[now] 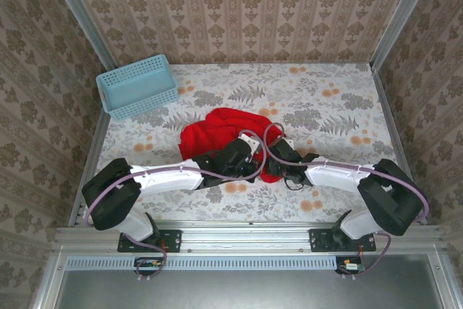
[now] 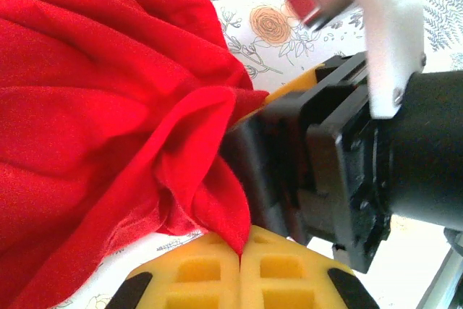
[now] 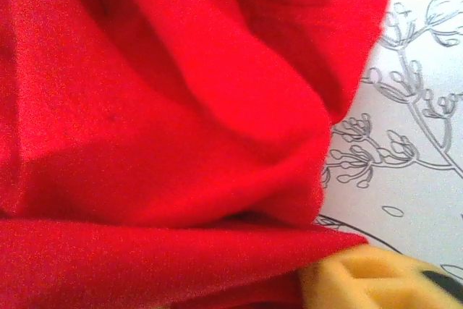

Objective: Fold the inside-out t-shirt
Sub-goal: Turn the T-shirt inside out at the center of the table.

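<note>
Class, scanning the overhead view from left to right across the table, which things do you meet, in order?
A light blue plastic slatted basket, crumpled bright red cloth t-shirt, right arm's black elbow housing.

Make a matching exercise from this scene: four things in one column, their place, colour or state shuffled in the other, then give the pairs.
Column one:
1. t-shirt
2. basket
3. left hand
4. table

Column two:
a. light blue, at the far left corner
b. flower-patterned top
c. red, crumpled mid-table
d. shut, pinching red cloth

Pairs: 1-c, 2-a, 3-d, 4-b.
</note>
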Tool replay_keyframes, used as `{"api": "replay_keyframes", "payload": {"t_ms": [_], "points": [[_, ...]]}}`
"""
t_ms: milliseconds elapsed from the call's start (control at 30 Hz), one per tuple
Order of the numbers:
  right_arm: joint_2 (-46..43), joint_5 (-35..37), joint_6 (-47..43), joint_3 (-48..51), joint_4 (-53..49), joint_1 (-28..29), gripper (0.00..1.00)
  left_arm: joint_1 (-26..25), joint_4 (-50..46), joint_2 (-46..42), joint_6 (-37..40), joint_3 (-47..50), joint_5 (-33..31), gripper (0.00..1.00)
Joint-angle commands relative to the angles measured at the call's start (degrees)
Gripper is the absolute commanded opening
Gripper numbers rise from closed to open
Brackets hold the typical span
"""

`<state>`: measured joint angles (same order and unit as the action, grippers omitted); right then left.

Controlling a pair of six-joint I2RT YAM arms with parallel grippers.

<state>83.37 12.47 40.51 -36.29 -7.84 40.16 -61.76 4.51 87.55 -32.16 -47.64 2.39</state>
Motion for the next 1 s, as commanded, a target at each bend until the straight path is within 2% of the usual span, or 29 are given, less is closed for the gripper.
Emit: {"api": "replay_keyframes", "payload": {"t_ms": [0,133,200,233,400,600,667,967], "points": [[1.82,0.2,-1.24,-2.17,-0.33,1.99,0.55,0.52,0.75,0.26,-0.36,-0.08,0.13,0.0],[3.33,1.06,-0.88,-2.72,-1.27,2.11,0.64,0.76,1.41,-0.13,-0.53,0.35,0.06,0.0],[3.21,1.56,-0.7,-2.77,-1.71,2.1,0.64,0.78,1.21,-0.35,-0.52,0.49,0.02,0.0],[3.35,2.26,-0.7,-2.98,-2.23,2.04,0.61,0.8,1.2,-0.37,-0.49,0.59,-0.02,0.0],[1.19,4.67,-0.61,-3.06,-4.8,2.39,0.34,1.13,0.3,0.13,-0.55,0.98,-1.01,0.0],[-6.39,1.65,-0.8,-1.87,-4.74,2.77,0.04,1.15,-1.51,2.52,-0.18,0.22,-1.97,0.0],[-7.96,0.43,-0.3,-1.51,-4.89,2.82,0.0,1.2,-1.55,3.16,-0.23,0.05,-2.19,0.0],[-15.86,-5.4,1.15,1.71,-6.31,2.63,0.0,1.86,-2.15,5.13,-0.95,-0.5,-3.77,0.0]]}}
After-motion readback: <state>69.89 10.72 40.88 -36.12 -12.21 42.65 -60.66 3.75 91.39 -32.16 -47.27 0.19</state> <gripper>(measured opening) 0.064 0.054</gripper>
